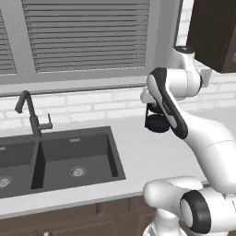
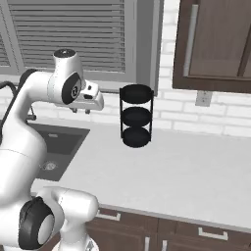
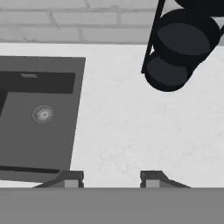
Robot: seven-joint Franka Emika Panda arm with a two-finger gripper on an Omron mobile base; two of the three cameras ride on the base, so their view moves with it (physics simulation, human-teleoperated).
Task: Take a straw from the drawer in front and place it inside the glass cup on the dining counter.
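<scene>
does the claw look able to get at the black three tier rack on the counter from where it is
Probably yes. The claw hovers with jaws apart above bare light counter, and the black rack stands free by the brick wall beside the sink, with nothing between them.

No readable text, label, brand, number or sign is showing anywhere on the things in these pictures.

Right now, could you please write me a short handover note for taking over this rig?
Gripper: jaws apart, nothing between them, poised high over the light-grey counter, between the sink and the black tiered rack.
Drawers below the counter are shut.
Done: nothing visible; no straw taken out.
Left: open the drawer, take a straw, carry it to the glass cup on the dining counter.
</scene>
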